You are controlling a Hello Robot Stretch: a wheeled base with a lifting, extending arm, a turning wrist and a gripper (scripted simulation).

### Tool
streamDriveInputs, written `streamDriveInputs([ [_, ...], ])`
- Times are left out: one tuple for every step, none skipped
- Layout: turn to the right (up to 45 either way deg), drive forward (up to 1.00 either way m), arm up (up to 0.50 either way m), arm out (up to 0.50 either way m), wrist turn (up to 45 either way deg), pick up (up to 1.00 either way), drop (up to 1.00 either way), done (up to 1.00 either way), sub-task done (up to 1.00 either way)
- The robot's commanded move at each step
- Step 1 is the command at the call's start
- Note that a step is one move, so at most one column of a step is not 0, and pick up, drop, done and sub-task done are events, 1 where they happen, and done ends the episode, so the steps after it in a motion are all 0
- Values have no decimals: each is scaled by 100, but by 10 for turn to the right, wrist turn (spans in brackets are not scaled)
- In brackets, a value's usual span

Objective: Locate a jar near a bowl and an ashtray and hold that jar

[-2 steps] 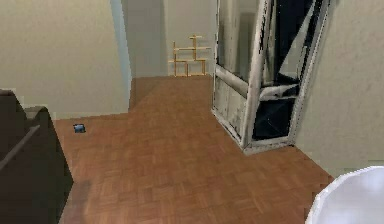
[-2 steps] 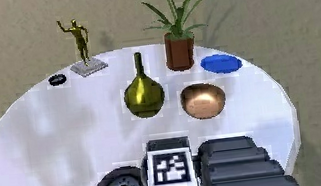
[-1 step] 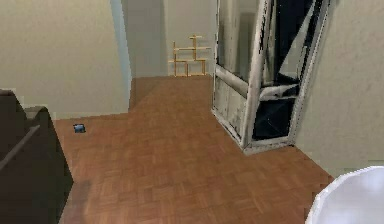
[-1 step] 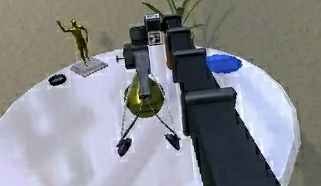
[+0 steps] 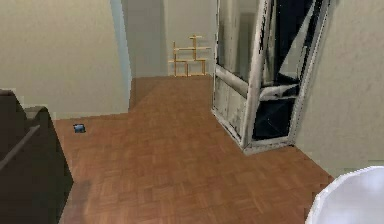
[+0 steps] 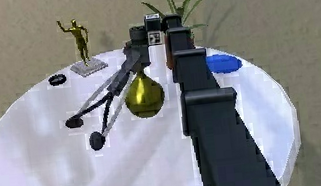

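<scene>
An olive-gold, pear-shaped jar (image 6: 145,95) stands on the round white table (image 6: 34,146) in the arm side view. A blue bowl (image 6: 224,63) lies to its right, past the arm. A small dark ring-shaped ashtray (image 6: 58,79) sits at the table's far left. The dark arm (image 6: 211,115) rises from the bottom edge to the gripper's body near the potted plant. The gripper (image 6: 85,131) slants down-left, its thin fingers (image 6: 109,97) running just left of the jar. I cannot tell whether it holds anything, or whether a finger touches the jar.
A gold figure statue (image 6: 80,38) stands on a base beside the ashtray, and a potted plant (image 6: 175,14) at the table's back. In the forward view a dark sofa (image 5: 30,160) stands left, a white-framed glass unit (image 5: 262,80) right, wooden shelves (image 5: 190,58) far off, with wood floor (image 5: 170,150) between.
</scene>
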Motion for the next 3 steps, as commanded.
streamDriveInputs([
  [0,0,0,0,450,0,0,0,0],
  [0,0,0,0,450,0,0,0,0],
  [0,0,0,0,300,0,0,0,0],
])
